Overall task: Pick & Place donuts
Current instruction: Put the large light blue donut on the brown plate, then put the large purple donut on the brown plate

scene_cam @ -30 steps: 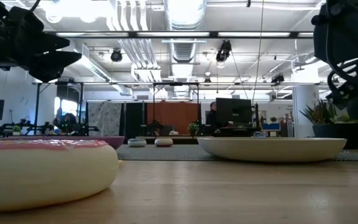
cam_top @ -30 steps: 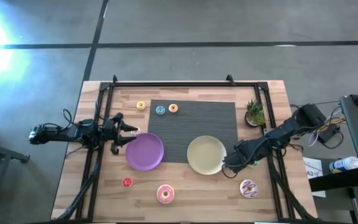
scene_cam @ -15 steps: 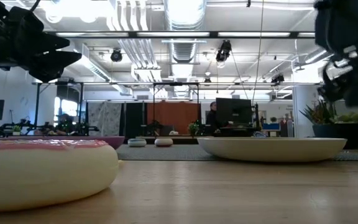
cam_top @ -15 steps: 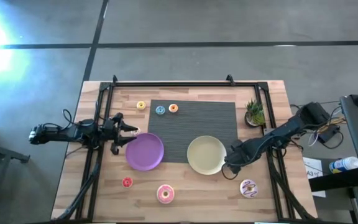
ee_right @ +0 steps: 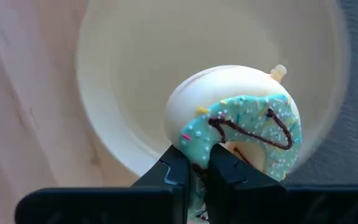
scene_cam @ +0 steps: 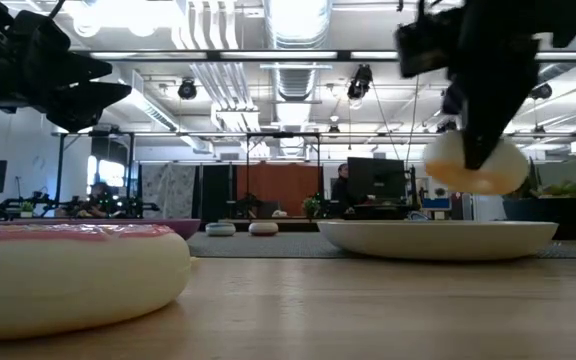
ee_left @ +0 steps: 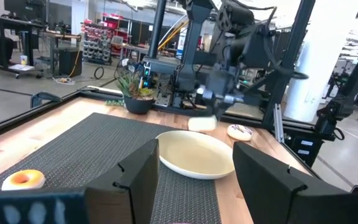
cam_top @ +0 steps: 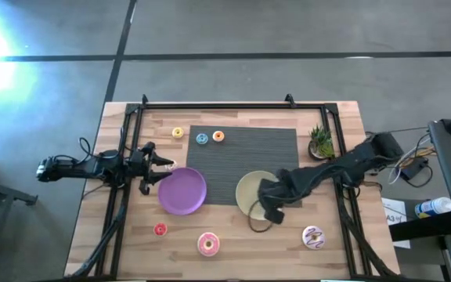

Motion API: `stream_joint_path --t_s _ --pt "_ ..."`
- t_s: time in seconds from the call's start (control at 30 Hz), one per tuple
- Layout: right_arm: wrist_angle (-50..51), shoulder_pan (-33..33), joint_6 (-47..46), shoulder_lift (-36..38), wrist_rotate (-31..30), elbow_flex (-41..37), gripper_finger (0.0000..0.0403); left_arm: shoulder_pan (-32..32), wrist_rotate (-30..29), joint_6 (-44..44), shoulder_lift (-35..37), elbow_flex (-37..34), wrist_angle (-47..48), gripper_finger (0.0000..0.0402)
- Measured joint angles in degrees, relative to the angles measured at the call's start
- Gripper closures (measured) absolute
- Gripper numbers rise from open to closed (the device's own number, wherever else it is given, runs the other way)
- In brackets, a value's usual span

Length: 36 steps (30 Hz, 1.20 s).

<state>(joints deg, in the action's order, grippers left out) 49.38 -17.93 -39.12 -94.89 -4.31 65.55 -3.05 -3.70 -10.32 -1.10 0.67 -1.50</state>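
My right gripper (cam_top: 266, 213) is shut on a green-iced donut (ee_right: 241, 121) above the near edge of the pale-yellow plate (cam_top: 246, 186); in the low view the donut (scene_cam: 476, 165) hangs clear above the plate (scene_cam: 438, 238). My left gripper (cam_top: 163, 166) is open and empty just left of the purple plate (cam_top: 182, 190). The pink donut (cam_top: 208, 244), the white streaked donut (cam_top: 313, 236) and the red donut (cam_top: 160, 229) lie flat on the wood near the front. The yellow (cam_top: 178, 132), blue (cam_top: 202, 139) and orange (cam_top: 218, 136) donuts lie at the back. My right gripper pinches the donut's ring at one side, on the green icing (ee_right: 197, 144), between its two fingers (ee_right: 178, 171). The fingers come from above, pointing down. The donut hangs tilted below them, icing toward the wrist camera, lifted clear of the pale-yellow plate.
A dark ribbed mat (cam_top: 241, 153) lies under the far parts of both plates. A small potted plant (cam_top: 320, 142) stands at the back right. A black frame (cam_top: 233, 106) runs along the table's far and side edges. Bare wood lies between the pink and white donuts.
My right gripper has gone toward the table's left edge, from right of the pale-yellow plate to above its near edge. It carries the green donut, which has risen and now hangs clear over the plate. My left arm has kept still.
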Motion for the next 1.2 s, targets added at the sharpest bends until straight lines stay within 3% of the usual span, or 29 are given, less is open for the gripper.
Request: stream_joint_path --t_s 0.23,0.37,0.57,0.8,0.9,1.03,1.2 --pt "0.0 2.1 1.3 -10.0 4.2 3.4 0.0385 0.0 0.0 0.0 0.0 0.0 0.0 0.0221" --pt "-0.1 1.9 -0.2 -11.2 4.6 4.2 0.0356 0.0 0.0 0.0 0.0 0.0 0.0 0.0221" --pt "-0.1 2.0 -2.5 -8.6 5.0 4.5 0.0267 0.0 0.0 0.0 0.0 0.0 0.0 0.0221" --pt "-0.7 1.3 0.5 -7.5 13.0 4.5 0.0178 0.0 0.0 0.0 0.0 0.0 0.0 0.0221" --pt "0.3 -0.2 -0.4 -5.8 12.5 4.6 0.0160 0.0 0.0 0.0 0.0 0.0 0.0 0.0221" --pt "6.1 -4.0 -6.7 -1.3 5.9 4.0 0.0156 0.0 0.0 0.0 0.0 0.0 0.0 0.0221" --pt "9.8 -10.3 -17.7 4.6 11.2 -3.9 0.0167 0.0 0.0 0.0 0.0 0.0 0.0 0.0221"
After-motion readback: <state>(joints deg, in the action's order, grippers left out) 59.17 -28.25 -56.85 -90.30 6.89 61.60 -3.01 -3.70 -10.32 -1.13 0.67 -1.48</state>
